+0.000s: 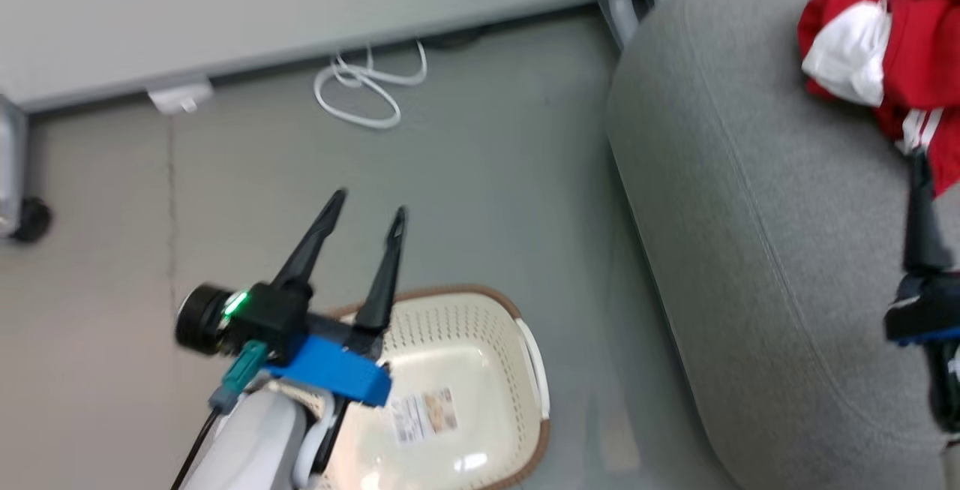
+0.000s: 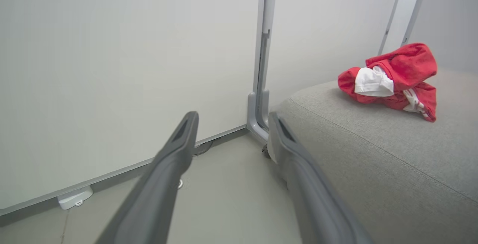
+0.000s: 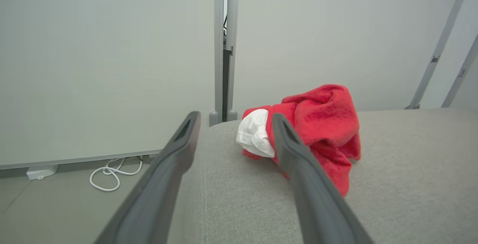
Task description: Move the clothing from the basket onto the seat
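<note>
The clothing (image 1: 900, 47), a bright red piece bunched with a red-and-white striped one, lies in a heap on the light-grey seat (image 1: 750, 250). My right gripper (image 3: 235, 117) hovers open just short of the heap (image 3: 325, 120), with nothing between its fingers; one dark finger (image 1: 921, 220) shows at the head view's right edge. The cream basket (image 1: 465, 325) with its brown rim stands on the floor left of the seat, showing only a label on its bottom. At its far-left corner my left gripper (image 1: 370, 203) is open and holds nothing. The left wrist view shows the heap (image 2: 392, 76) on the seat (image 2: 373, 154).
A coiled white cable (image 1: 367, 85) and a small white box (image 1: 180, 96) lie on the grey floor by the pale wall. A grey metal post (image 2: 259, 68) rises at the seat's far corner. A black caster (image 1: 30, 220) sits at the far left.
</note>
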### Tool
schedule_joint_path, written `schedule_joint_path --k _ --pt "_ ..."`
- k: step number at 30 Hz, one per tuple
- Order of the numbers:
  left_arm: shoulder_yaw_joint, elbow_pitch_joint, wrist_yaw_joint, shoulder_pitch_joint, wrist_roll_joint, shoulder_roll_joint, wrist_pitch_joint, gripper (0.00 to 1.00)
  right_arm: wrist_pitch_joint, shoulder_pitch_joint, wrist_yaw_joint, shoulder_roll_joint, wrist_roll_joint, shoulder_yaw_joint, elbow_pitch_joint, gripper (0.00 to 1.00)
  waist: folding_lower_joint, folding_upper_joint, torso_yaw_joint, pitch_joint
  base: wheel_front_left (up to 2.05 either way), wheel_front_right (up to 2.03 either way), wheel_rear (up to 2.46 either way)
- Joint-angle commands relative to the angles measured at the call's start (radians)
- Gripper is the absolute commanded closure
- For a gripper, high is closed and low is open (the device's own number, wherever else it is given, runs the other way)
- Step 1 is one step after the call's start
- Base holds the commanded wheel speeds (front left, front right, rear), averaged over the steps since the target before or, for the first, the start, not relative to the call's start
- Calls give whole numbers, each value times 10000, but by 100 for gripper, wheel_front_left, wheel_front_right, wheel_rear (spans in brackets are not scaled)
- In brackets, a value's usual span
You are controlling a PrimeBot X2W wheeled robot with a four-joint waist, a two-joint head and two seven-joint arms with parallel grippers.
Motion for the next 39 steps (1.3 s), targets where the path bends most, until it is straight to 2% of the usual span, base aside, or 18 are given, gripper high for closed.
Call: schedule_joint_path --k 1,6,12,20,24,39 --pt "511 30 76 608 -9 35 -29 0 -34 544 1 230 167 314 -363 0 3 -1 803 -1349 0 0 0" --pt "1510 61 124 1579 196 116 -29 0 -34 1403 3 706 223 939 -1080 0 3 -1 1415 -2248 0 0 0" --pt "2358 -145 68 2353 416 64 -30 0 -34 2153 1 1130 63 1499 -1666 0 3 -1 1855 -2813 0 0 0" --pt "2815 -266 -106 2837 672 -125 -30 0 -34 2879 1 1727 -364 1588 -2073 0 3 -1 2121 -3102 0 0 0" --pt "2933 -191 -195 2975 792 -300 -30 0 -34 3269 1 1970 -518 1568 -1780 0 3 -1 2173 -3129 0 0 0" --pt "3216 118 -539 3088 1050 -592 -30 0 -34 3422 3 2343 -871 1353 -1219 0 3 -1 2077 -3210 0 0 0"
